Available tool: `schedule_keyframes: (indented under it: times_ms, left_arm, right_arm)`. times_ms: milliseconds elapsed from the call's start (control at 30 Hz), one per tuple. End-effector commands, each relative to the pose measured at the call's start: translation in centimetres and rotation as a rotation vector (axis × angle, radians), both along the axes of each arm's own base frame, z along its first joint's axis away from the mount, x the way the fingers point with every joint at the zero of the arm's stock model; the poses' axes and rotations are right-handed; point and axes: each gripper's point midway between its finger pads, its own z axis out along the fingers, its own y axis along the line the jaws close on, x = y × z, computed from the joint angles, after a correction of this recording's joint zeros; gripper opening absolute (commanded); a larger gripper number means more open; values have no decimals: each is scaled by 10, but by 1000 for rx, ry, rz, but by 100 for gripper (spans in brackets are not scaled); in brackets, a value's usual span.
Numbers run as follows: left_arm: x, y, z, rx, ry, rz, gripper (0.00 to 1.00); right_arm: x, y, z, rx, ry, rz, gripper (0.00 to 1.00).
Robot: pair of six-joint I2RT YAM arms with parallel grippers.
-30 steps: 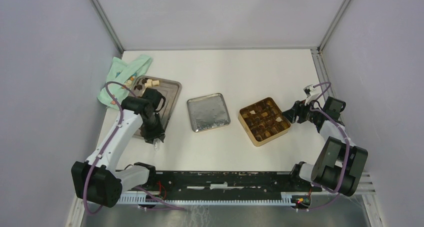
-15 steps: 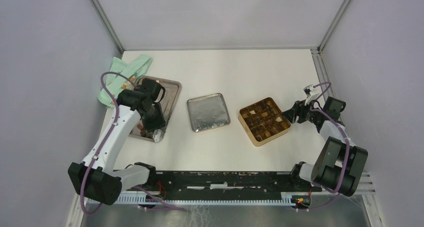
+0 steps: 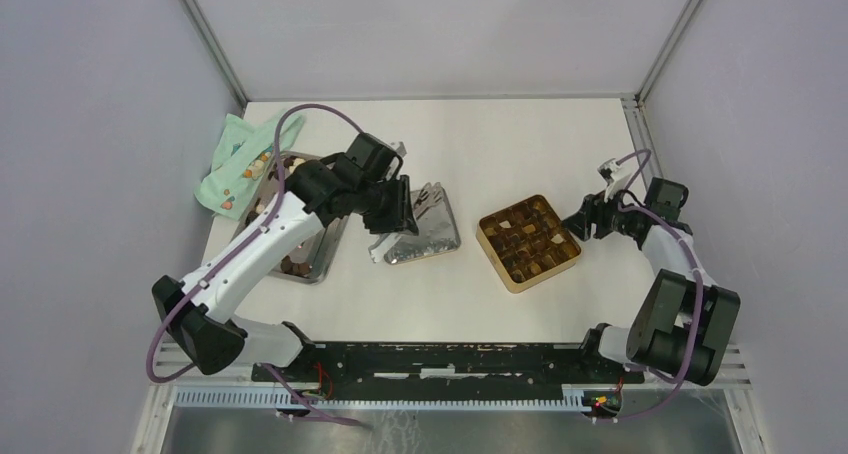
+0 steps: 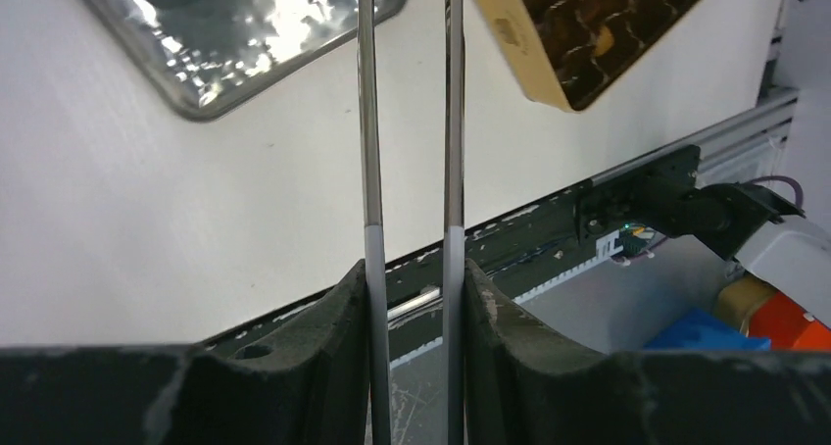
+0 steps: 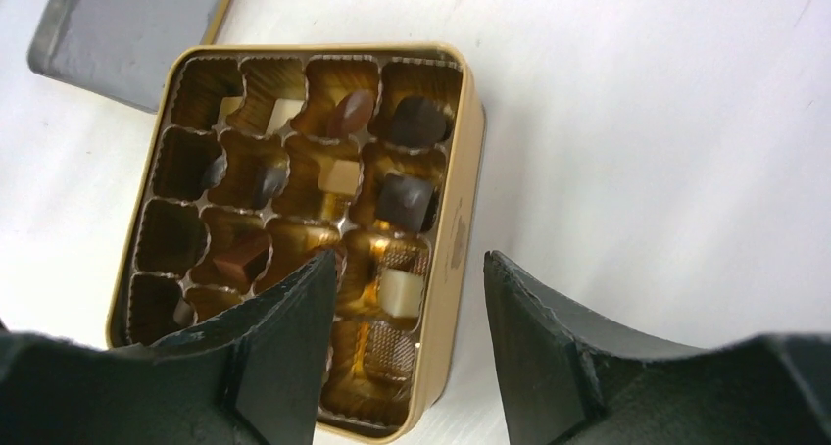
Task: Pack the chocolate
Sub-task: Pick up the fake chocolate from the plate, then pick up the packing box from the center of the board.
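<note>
My left gripper [image 3: 403, 212] is shut on the long metal tweezers [image 3: 432, 196] and hovers over the silver lid [image 3: 432, 236]. In the left wrist view the tweezers [image 4: 453, 122] run up between the pads [image 4: 495, 313]; their tips are cut off by the top edge. The gold tin [image 3: 528, 242] lies right of centre, and pieces of chocolate [image 5: 404, 198] sit in some of its compartments. My right gripper [image 5: 410, 264] stands open astride the gold tin's [image 5: 459, 239] right wall, one finger over the compartments and one over the table. More chocolate [image 3: 292, 266] lies on the steel tray [image 3: 325, 246].
A green cloth [image 3: 238, 159] lies at the far left beside the steel tray. The silver lid [image 4: 225, 43] rests between tray and tin. Metal frame posts and grey walls close in the table on three sides.
My left arm has swung right from the steel tray to above the silver lid, carrying the tweezers. The right gripper has stayed by the tin's right wall.
</note>
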Motion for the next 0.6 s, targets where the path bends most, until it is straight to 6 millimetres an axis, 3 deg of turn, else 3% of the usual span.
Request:
schedule_keyframes:
  times_ms: [0, 133, 233, 567]
  left_arm:
    - [7, -61, 34, -187, -109, -132, 2]
    - [0, -91, 36, -237, -141, -222, 2]
    - [-4, -102, 34, -247, -150, -256, 2]
    - [-10, -109, 33, -279, -169, -281, 2]
  right_arm:
    - [23, -4, 17, -151, -27, 35, 62]
    - [38, 5, 16, -222, 39, 57, 61]
    - [44, 5, 7, -286, 85, 53, 60]
    - [44, 16, -24, -364, 166, 104, 53]
